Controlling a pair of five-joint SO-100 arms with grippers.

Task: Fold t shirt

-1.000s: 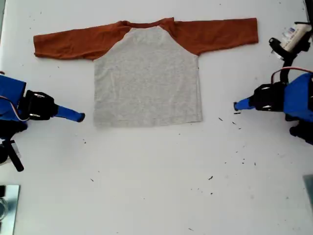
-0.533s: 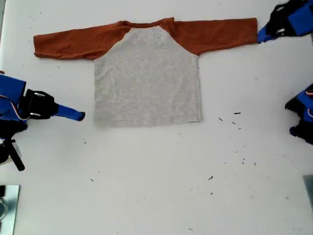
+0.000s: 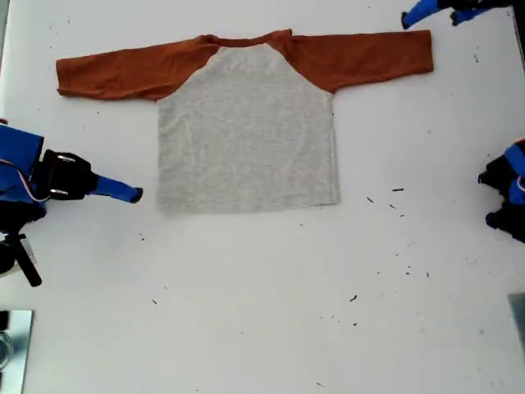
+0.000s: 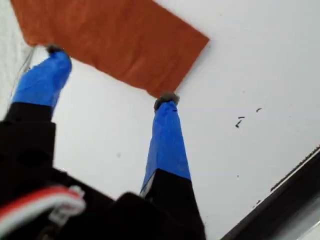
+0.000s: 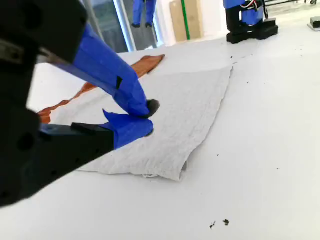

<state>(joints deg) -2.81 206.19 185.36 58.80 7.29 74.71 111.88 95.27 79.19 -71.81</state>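
Observation:
The t shirt [image 3: 246, 131] lies flat at the back of the white table, grey body down the middle and both rust-orange sleeves spread wide. My first gripper [image 3: 408, 18] hovers at the top edge of the exterior view, just beyond the sleeve end [image 3: 410, 49] on the exterior view's right. In the first wrist view my first gripper [image 4: 111, 74] is open, its two blue fingertips [image 4: 167, 100] at the cuff [image 4: 115, 35]. My second gripper [image 3: 135, 195] rests shut and empty at the exterior view's left, a short gap from the hem corner [image 3: 164, 205]; the second wrist view shows my second gripper [image 5: 149, 119] beside the grey cloth [image 5: 190, 115].
The first arm's base [image 3: 509, 197] stands at the exterior view's right edge. A metal object [image 3: 12, 336] sits in that view's lower left corner. Small black specks [image 3: 398, 190] dot the white table [image 3: 271, 312] in front of the shirt.
My first gripper swung from beside the hem on the exterior view's right up to the far sleeve end, then shifted leftward above the cuff. My second gripper and the shirt stayed still.

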